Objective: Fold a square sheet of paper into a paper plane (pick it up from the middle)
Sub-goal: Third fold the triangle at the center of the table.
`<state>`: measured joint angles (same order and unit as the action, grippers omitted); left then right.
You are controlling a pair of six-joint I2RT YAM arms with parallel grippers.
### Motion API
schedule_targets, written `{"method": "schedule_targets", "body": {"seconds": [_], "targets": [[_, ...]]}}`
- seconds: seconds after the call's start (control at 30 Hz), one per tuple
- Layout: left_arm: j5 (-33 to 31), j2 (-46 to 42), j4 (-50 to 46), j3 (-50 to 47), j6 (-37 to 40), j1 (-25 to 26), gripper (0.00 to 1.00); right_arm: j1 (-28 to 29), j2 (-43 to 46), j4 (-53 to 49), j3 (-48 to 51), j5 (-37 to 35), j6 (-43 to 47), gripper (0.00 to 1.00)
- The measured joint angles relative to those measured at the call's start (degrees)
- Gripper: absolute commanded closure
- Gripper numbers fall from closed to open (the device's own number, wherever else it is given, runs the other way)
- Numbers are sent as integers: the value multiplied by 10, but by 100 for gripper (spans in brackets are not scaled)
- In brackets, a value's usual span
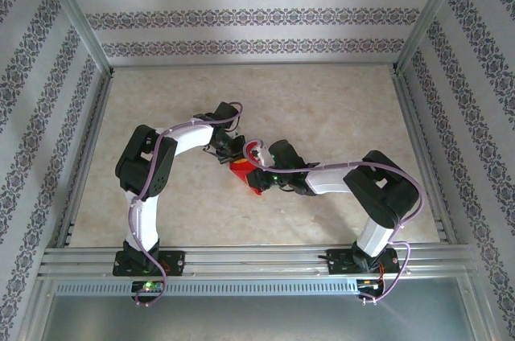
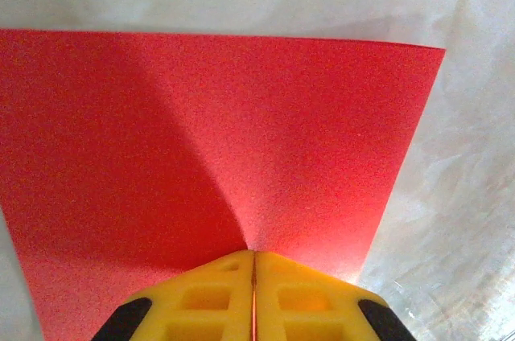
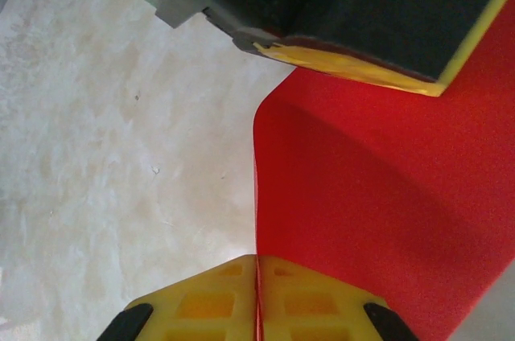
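Note:
The square sheet of paper (image 1: 246, 177) is bright red and hangs between the two arms at the middle of the table. In the left wrist view the sheet (image 2: 209, 140) spreads wide, buckling up toward my left gripper (image 2: 254, 254), whose yellow fingers are shut on a pinch of paper inside its edges. In the right wrist view the sheet (image 3: 378, 212) curves away to the right, and my right gripper (image 3: 257, 259) is shut on its near edge. The left gripper's fingertips (image 3: 346, 63) press on the paper's far side there. No paper plane shape shows.
The beige marbled table (image 1: 338, 108) is ringed by patterned walls and aluminium rails (image 1: 257, 256) at the near edge. Both arm bases (image 1: 149, 260) stand on that rail.

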<state>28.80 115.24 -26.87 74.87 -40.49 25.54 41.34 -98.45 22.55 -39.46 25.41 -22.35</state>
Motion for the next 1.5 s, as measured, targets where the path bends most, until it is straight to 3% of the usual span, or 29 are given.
{"method": "schedule_targets", "body": {"seconds": [1.5], "targets": [[6, 19, -35, 34, 45, 0, 97, -23, -40, -65, -40, -30, 17, 90]]}}
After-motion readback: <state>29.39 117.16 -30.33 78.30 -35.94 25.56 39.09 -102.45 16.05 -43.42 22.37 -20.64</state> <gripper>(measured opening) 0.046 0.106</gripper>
